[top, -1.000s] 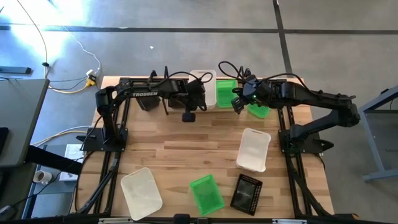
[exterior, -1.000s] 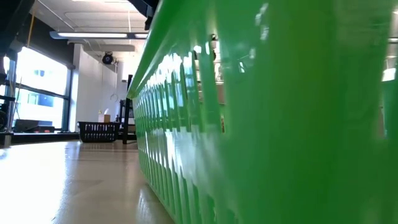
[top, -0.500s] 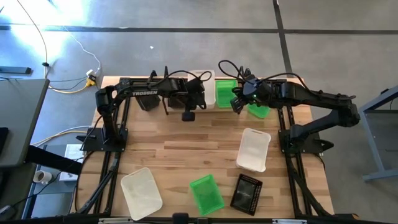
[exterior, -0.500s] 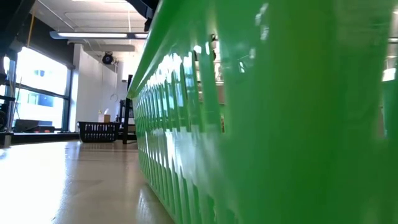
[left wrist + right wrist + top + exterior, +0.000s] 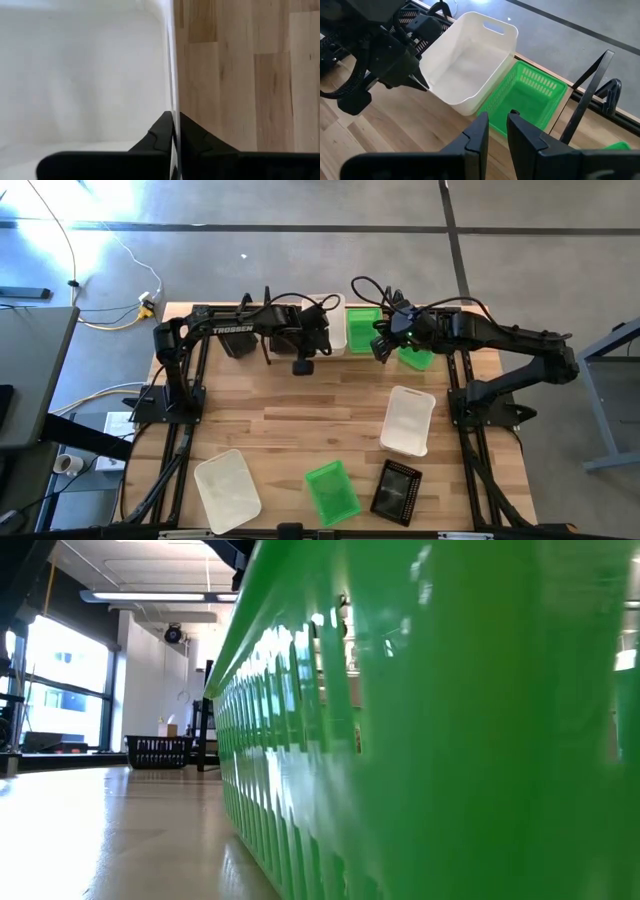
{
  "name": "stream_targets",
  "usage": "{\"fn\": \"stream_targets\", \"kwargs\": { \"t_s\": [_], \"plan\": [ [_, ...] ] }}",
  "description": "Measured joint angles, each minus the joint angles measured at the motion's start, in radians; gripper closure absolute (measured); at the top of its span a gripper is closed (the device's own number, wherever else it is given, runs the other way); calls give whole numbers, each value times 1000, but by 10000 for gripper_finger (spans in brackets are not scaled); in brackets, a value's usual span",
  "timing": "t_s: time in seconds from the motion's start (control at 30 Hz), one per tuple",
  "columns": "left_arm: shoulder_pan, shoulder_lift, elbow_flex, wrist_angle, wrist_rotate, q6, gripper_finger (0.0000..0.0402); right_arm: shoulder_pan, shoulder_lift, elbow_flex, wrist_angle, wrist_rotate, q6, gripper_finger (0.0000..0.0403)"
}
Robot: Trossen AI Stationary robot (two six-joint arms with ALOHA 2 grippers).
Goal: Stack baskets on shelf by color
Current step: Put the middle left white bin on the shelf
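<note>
Your left gripper [image 5: 175,131] has its fingers pinched shut on the thin side wall of the white slotted plastic basket [image 5: 470,65], one finger inside and one outside, so the wall works as a handle while the basket sits at the back edge of the wooden table [image 5: 300,420], where the black wire shelf [image 5: 592,85] stands. From the right wrist view, that basket looks slightly tilted, mouth up, its long axis running from the table's front toward the back, parallel to the bright green slotted basket [image 5: 530,97] just beside it. That side-by-side placement probably starts one colour column each. Your right gripper [image 5: 496,129] hangs above the green basket's near rim with a narrow gap between its fingers, gripping nothing. More baskets lie scattered well apart near the table's front.
</note>
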Motion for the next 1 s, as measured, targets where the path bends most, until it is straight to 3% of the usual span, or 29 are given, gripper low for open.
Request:
{"fn": "stream_targets", "kwargs": {
  "t_s": [0.33,1.0],
  "plan": [
    [-1,0,0,1,-56,6,366,0,0,0,0,-6,0,345],
    [-8,-23,0,-5,-54,-28,283,0,0,0,0,-6,0,345]
  ]
}}
